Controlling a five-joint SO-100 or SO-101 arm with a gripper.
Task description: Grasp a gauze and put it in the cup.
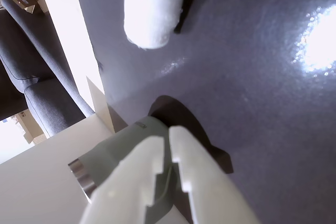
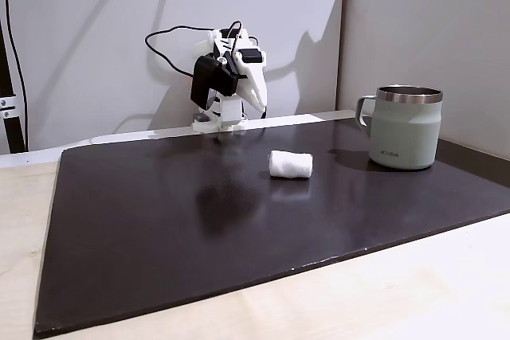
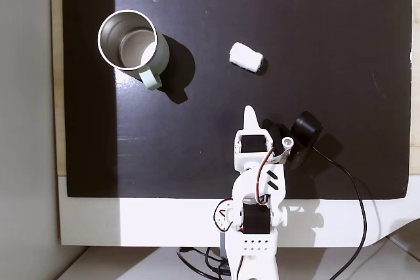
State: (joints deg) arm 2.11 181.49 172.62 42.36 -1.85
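A dark, slightly glossy mat [image 2: 199, 228] covers most of a pale wooden table [image 2: 414, 300], and plain white walls [image 2: 96, 29] stand behind it in a fixed view. A bright patch of light reflects on the mat in the wrist view.

The gripper [image 1: 167, 137] is white plastic, and its two fingers lie pressed together with just a thin slit between them; nothing is held. In the wrist view the fingers partly cover the cup [image 1: 113, 156], which appears just behind them. The gauze [image 1: 153, 6] is at the top edge of that view, lying on the mat, apart from the fingers.

In a fixed view from above, the gripper [image 3: 250, 116] points toward the middle of the mat, and the arm [image 3: 256, 201] is folded over its base at the mat's near edge. The gauze [image 3: 246, 57] lies on its side beyond the fingertips, not touching them. The cup [image 3: 128, 40] stands upright to the left in this view, well apart from the gauze, with its handle turned toward the arm. A black cable [image 3: 354, 195] runs from the arm.
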